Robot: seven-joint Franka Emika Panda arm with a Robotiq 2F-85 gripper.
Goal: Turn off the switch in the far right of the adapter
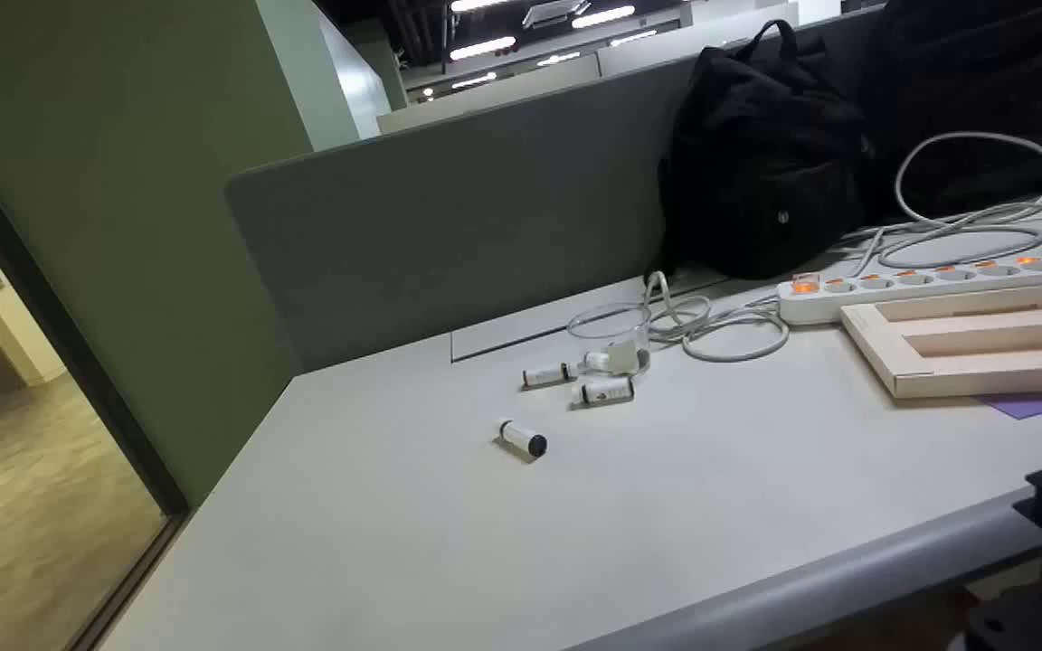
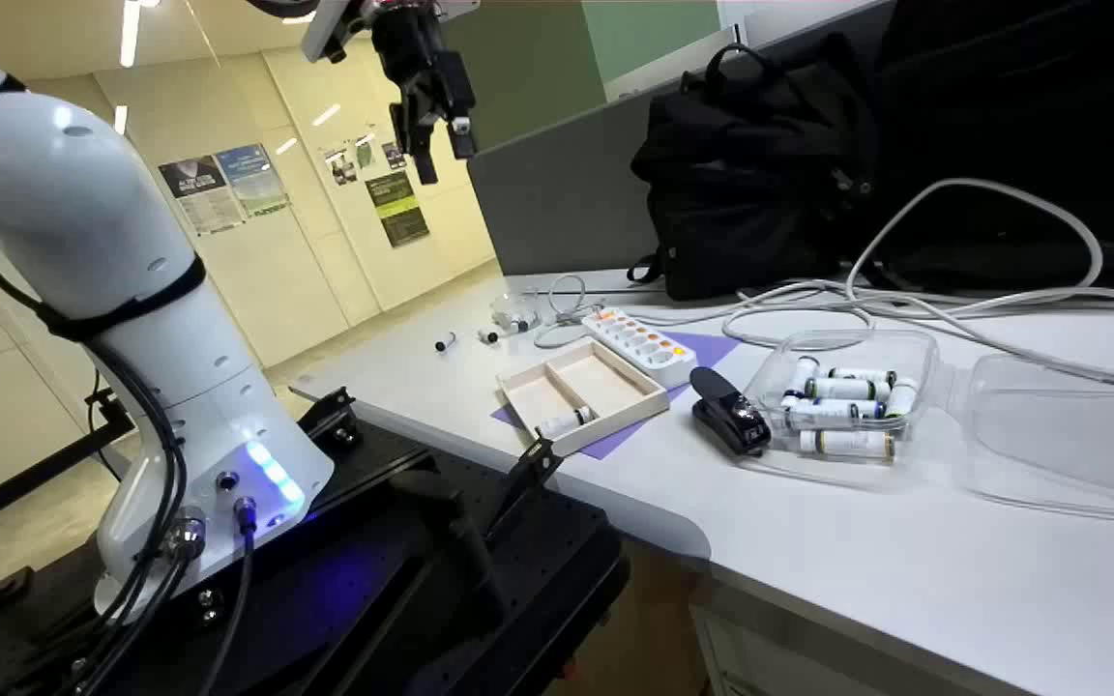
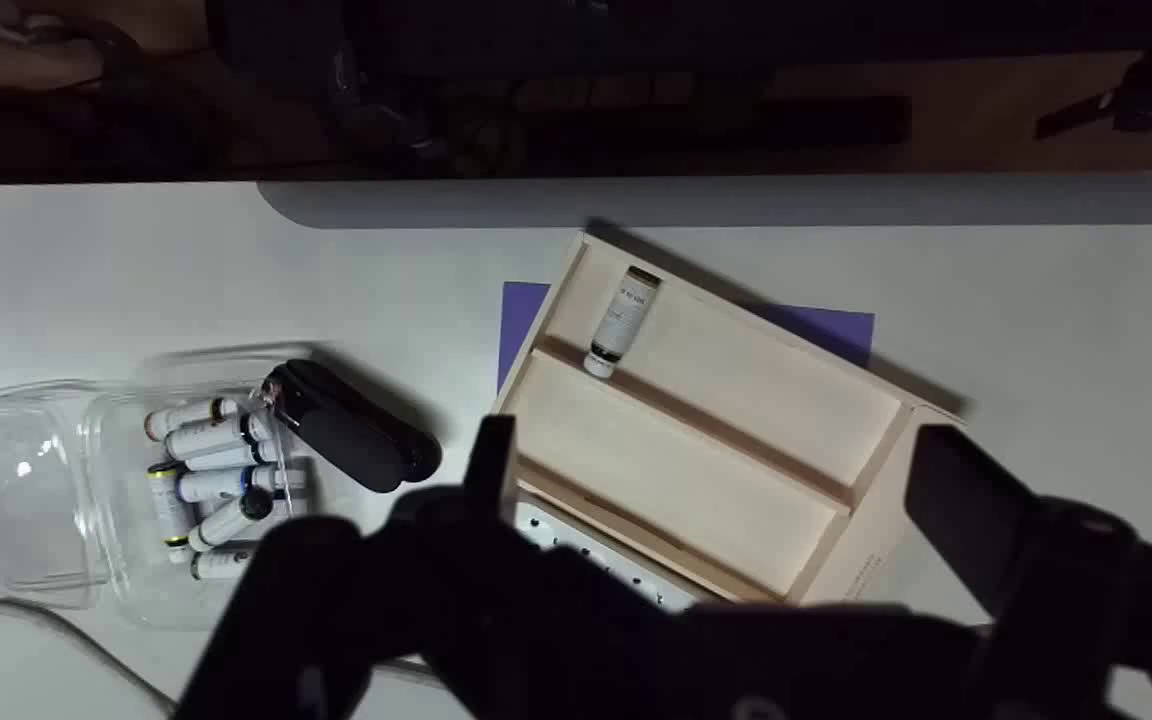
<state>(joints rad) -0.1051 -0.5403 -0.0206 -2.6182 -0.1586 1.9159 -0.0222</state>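
The gripper (image 3: 716,455) stood wide. The tray (image 3: 676,480) held one vial (image 3: 621,322), in the compartment (image 3: 746,385) nearer the desk's edge (image 3: 736,203); the tub (image 3: 121,500) held several more. The adapter (image 2: 639,342) lay just beside the tray.

Shared desk (image 3: 386,285); wrist view overhead (downward).

The adapter (image 1: 930,289) is white (orange-marked), the sheet (image 2: 705,346) purple, the backpack (image 1: 765,167) and tool (image 2: 444,163) black.
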